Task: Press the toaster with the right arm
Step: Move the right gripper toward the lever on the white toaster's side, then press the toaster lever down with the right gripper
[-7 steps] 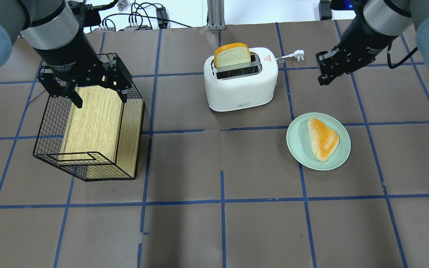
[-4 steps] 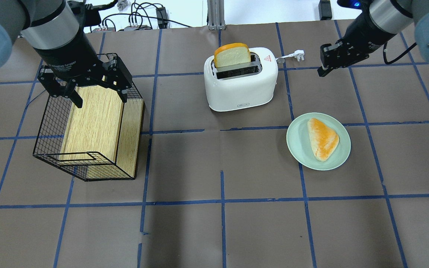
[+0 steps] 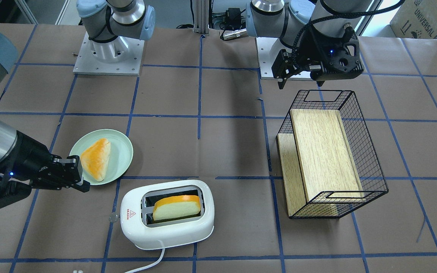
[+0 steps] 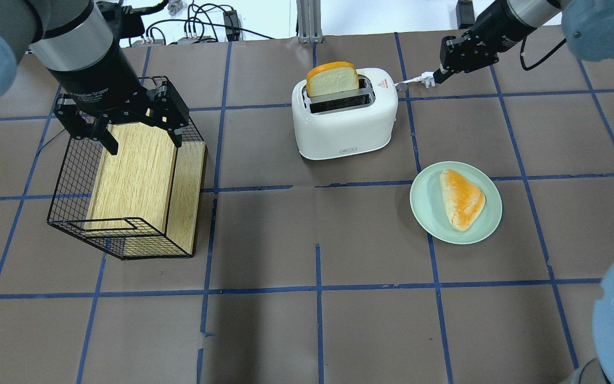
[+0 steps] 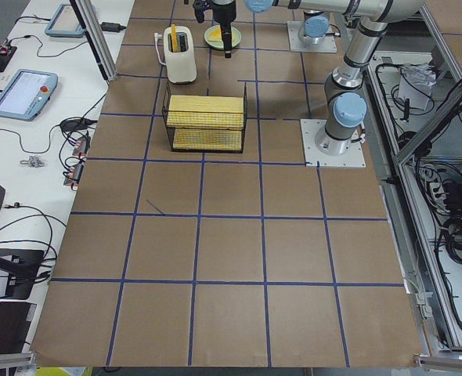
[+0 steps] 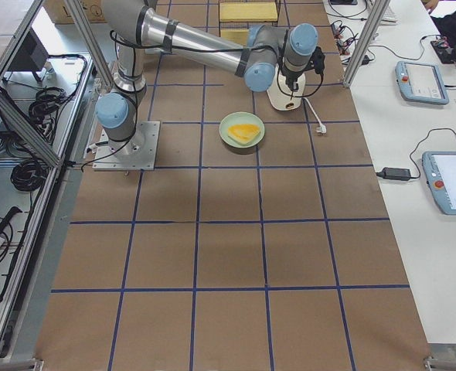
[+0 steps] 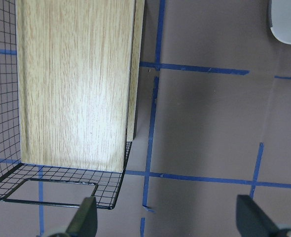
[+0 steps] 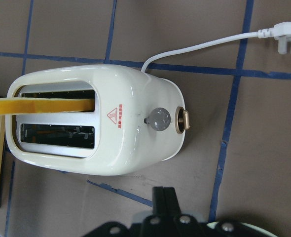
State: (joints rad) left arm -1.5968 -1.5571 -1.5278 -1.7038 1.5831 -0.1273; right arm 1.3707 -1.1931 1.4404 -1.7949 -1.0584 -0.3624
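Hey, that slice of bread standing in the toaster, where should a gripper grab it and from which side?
I'd grip the slice of bread by its exposed upper part, coming straight down from above. It stands upright in the toaster's slot farthest from the robot, so only that part is free. Pinch across its two flat faces; the empty other slot leaves room beside it.

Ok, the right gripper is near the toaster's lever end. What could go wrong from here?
The lever knob is small and sits on the rounded end of the toaster, so the shut fingers of the right gripper may slip off it. The toaster stands loose, its plug lying free, so an off-centre press could slide or tilt it. The plate with the pastry lies close beside the gripper, so a low swing could knock it.
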